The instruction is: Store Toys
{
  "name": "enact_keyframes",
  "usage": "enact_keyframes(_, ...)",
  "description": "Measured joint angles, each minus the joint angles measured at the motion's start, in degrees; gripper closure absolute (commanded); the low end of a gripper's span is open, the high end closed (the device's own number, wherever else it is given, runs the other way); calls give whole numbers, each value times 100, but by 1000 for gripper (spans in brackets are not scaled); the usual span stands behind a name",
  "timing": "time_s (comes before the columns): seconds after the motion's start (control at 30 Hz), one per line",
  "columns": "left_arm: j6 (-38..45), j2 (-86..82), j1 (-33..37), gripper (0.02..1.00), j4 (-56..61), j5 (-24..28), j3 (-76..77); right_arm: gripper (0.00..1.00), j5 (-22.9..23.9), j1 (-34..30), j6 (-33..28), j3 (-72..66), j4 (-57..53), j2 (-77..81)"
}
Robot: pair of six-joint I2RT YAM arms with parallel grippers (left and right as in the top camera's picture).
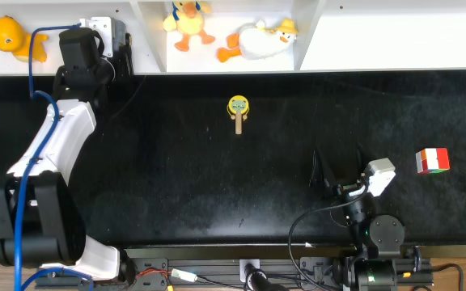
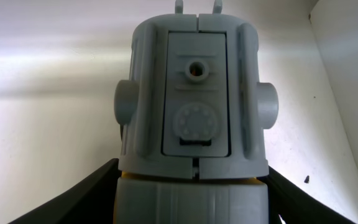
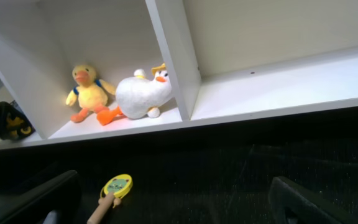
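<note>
Far left, inside the end compartment of the shelf (image 1: pixel 379 40), the left gripper (image 2: pixel 194 205) clamps the grey robot toy (image 2: pixel 194 106): placing, I judge; next, release and back out. Near right, the right gripper (image 1: pixel 336 174) gapes wide, empty.

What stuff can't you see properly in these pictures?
- Grey toy robot: the left wrist view shows its back. Its front faces away, and the picture's edge cuts off its bottom.
- Round yellow toy: in the top view, its picture is too small to make out.
- Colour cube: in the top view, its far faces hide behind itself.
</note>
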Motion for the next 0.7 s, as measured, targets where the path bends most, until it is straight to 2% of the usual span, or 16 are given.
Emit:
enact_keyframes(0.07,2,4,0,820,2,-4,2,7,0,0,0,0,0,0)
enact_keyframes(0.1,2,11,0,790,2,-4,4,5,0,0,0,0,-2,0)
enact_keyframes(0.17,2,33,0,592,9,-11,17,5,0,0,0,0,-4,0)
enact_keyframes(0.23,0,61,0,459,13,-15,48,5,0,0,0,0,-2,0)
enact_keyframes(0.27,2,81,0,325,20,-17,63,5,2,0,0,0,-4,0)
enact_keyframes(0.3,-2,96,0,121,31,-15,76,7,0,0,0,0,-4,0)
enact_keyframes(0.33,31,111,0,23,31,-22,83,7,0,0,0,0,-4,0)
enact_keyframes(0.7,22,33,0,23,-570,-44,85,5,2,0,0,0,-2,0)
